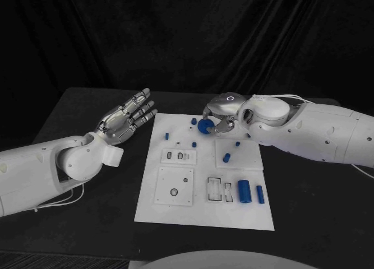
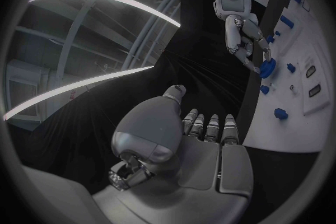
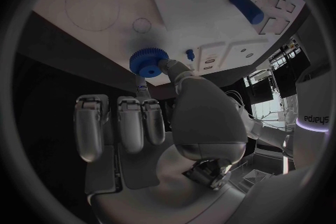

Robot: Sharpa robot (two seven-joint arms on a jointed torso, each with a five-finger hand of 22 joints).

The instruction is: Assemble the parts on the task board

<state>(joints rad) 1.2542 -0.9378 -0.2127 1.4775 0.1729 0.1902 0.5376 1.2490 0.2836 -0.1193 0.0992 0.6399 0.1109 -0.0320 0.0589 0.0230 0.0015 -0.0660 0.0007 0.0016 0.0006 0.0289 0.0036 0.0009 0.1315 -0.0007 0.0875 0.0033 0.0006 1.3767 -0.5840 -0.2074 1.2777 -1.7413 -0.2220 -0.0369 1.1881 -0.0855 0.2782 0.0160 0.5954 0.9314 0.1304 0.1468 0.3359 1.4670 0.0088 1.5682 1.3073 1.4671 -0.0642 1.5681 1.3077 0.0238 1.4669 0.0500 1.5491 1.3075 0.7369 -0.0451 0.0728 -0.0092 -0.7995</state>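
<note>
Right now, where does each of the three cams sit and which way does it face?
Head view: on the robot's head, looking down at the table; both arms show, the task board between them.
Left wrist view: behind the left hand, open beside the board; the right hand shows beyond.
Right wrist view: behind the right hand, facing the board.
Shared: all three show the blue gear the right hand pinches.

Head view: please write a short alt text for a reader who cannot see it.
The right hand pinches a round blue part over the far end of the white task board. The left hand hovers open beside the board.
</note>
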